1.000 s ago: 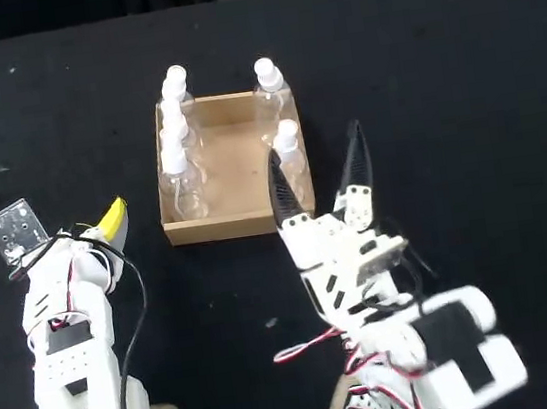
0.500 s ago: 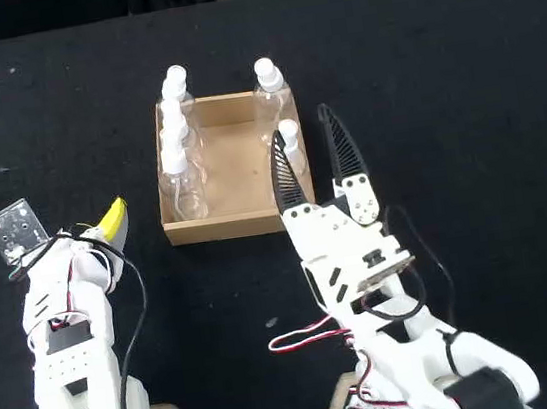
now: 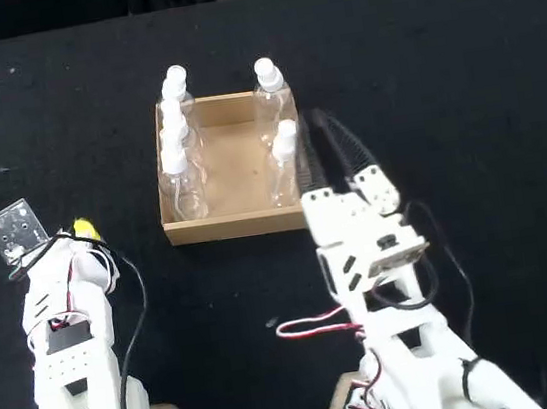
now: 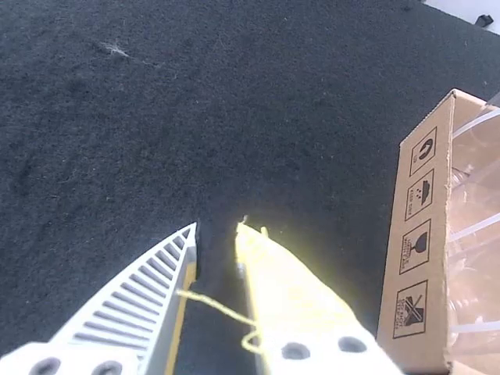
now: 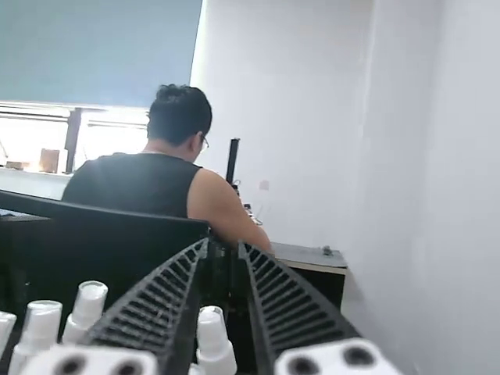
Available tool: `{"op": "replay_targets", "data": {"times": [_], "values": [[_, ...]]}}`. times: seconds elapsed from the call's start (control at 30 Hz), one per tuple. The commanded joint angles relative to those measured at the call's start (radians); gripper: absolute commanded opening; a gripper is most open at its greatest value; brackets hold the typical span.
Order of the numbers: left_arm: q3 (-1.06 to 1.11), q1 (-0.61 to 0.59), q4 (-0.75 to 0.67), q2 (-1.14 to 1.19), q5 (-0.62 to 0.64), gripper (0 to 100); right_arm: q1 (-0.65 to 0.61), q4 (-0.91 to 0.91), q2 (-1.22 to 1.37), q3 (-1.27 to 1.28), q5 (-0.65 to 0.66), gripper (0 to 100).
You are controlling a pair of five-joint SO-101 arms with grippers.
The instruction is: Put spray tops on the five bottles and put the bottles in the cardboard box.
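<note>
Done: all five bottles [image 3: 178,182] stand in the cardboard box [image 3: 239,225], three along one side wall and two along the other. Each carries a white spray top [image 3: 267,72].
Left to do: apparently nothing. As a judgement, the task looks finished or all but finished.
Box position: it sits on the black table [image 3: 460,89], ahead of both arms and between them.
Right gripper [image 3: 310,127]: it lies just outside the box's side wall, beside the nearer bottle [image 3: 286,157] of the pair. Its jaws are closed and hold nothing.
Left gripper [image 3: 85,229]: it is low over the table, well apart from the box. Only a narrow slit shows between its white and yellow fingers [image 4: 273,281], with bare table in the gap.
Hard to make out: the clear bottle bodies nearly vanish against the cardboard. Whether each top is seated fully cannot be told.
Hidden: the bases of the two far bottles. Their tops overlap the back rim, so their standing inside is a judgement.
Misleading: in the right wrist view a spray top [image 5: 211,328] seems to sit between the jaws, but it stands beyond the jaws and is not gripped.
Cut off: the left wrist view catches only one printed wall of the box [image 4: 418,258].
</note>
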Motion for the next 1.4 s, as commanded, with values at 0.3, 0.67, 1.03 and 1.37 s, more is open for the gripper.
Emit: {"op": "replay_targets", "data": {"times": [0.3, 0.67, 1.03, 1.37], "values": [[-0.059, 0.042, 0.313, -0.224, -0.114, 3, 0.052, 0.583, -0.375, 0.004, 0.005, 1.1], [0.168, 0.048, 0.344, -0.684, -0.166, 3, 0.135, 1.257, -0.880, 0.019, 0.006, 1.1], [0.170, 0.102, 0.529, -0.852, -0.196, 3, 0.158, 1.987, -1.141, -0.005, 0.005, 1.0], [0.170, 0.193, 0.680, -0.852, -0.284, 3, 0.342, 2.174, -1.162, 0.008, -0.141, 1.1]]}}
